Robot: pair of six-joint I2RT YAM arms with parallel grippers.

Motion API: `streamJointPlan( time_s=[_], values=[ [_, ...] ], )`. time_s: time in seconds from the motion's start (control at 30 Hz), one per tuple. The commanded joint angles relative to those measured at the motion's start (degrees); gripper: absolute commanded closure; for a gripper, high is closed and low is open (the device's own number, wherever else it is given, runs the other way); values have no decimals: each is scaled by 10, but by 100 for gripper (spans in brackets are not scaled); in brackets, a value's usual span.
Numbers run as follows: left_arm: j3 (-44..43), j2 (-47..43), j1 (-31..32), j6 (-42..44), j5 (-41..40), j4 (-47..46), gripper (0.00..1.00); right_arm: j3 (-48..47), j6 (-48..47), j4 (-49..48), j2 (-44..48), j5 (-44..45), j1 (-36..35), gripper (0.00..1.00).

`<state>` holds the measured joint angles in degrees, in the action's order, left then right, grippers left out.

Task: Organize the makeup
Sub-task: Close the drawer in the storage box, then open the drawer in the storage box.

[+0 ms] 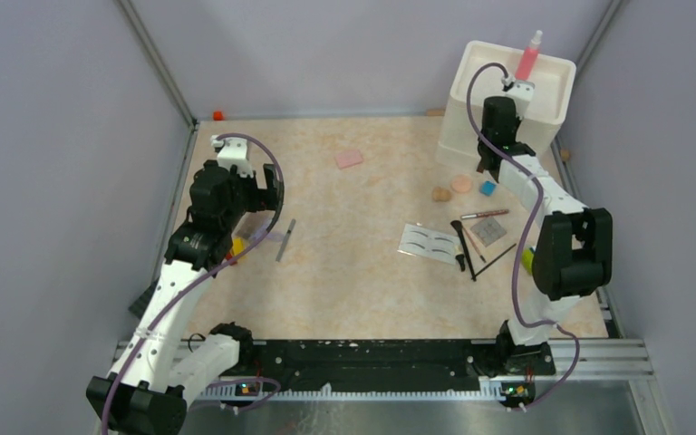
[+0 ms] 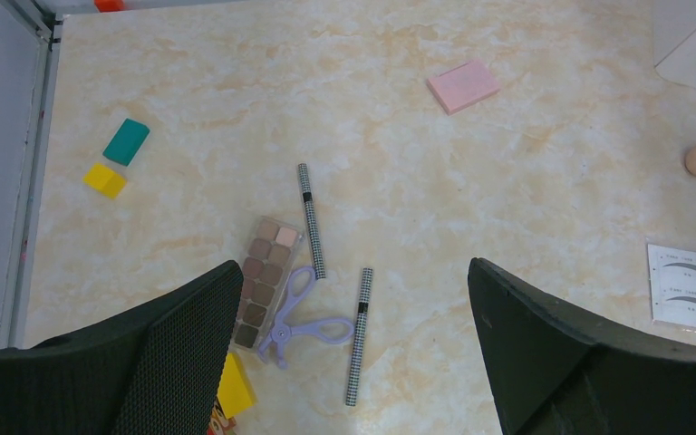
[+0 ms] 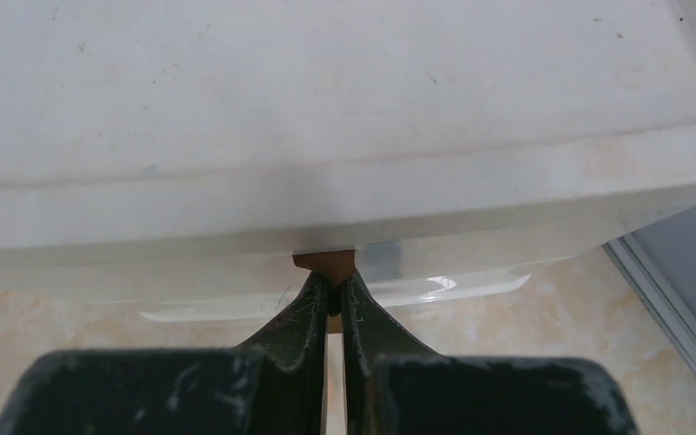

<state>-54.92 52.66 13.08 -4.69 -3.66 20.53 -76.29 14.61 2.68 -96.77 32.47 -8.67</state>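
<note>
Beige marbled table [image 1: 362, 281], fenced by grey walls. Tall white plastic tub [image 1: 465, 109] stands in the far right corner.

Left hand [image 2: 353, 272] hangs released above the left part of the table, fingers spread wide, nothing between them. Right hand [image 3: 333, 281] is up against the tub's outer wall, just under its rim, clenched on a flat brown tab [image 3: 325, 262]. Only the tab's tip shows past the fingertips, so I cannot tell what kind of item it is.

Makeup, by place:
- Pink spray bottle with white cap [image 1: 529, 54] is upright inside the tub, at its far side.
- White eyebrow card [image 1: 429, 243] lies flat at right centre. Black thin brushes [image 1: 461, 245] lie just beside its right edge, with a reddish pencil [image 1: 485, 214] a little beyond them.
- Rectangular eyeshadow palette in browns [image 2: 265, 281] sits under the left hand, with a lilac scissor-handled tool [image 2: 304, 319] touching its lower end.
- Two checkered pencils lie there: one [image 2: 309, 219] beside the palette, one [image 2: 360, 335] just right of the lilac tool.
- Pink flat pad [image 1: 348, 159] lies alone at far centre, well apart from the rest.
- Two peach round sponges [image 1: 460, 184] sit near the foot of the tub.

Other items: a dark grey studded square plate [image 1: 488, 231] right of the brushes, a blue block [image 1: 488, 188] beside the sponges, and a teal block [image 2: 127, 141] and a yellow block [image 2: 106, 179] close together near the left wall.
</note>
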Motion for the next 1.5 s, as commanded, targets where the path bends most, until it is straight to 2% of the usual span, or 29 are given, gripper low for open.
streamJointPlan(
  time_s=[0.0, 0.13, 0.23, 0.6, 0.97, 1.47],
  values=[
    [3, -2, -3, 4, 5, -27, 1, -71, -26, -57, -22, -14, 20, 100],
    [3, -2, -3, 4, 6, -27, 1, -97, -44, -48, -42, -22, 21, 94],
    [3, -3, -3, 4, 5, -26, 1, -87, -44, -44, -32, -45, 21, 82],
    [3, -2, -3, 3, 12, -26, 1, 39, -19, -50, 55, -81, 21, 46],
    [3, 4, -3, 2, 19, -27, 1, 93, -30, -95, 16, -75, 21, 43],
    [3, 4, -3, 1, 22, -27, 1, 73, -41, -170, -55, -77, 28, 44]
  ],
)
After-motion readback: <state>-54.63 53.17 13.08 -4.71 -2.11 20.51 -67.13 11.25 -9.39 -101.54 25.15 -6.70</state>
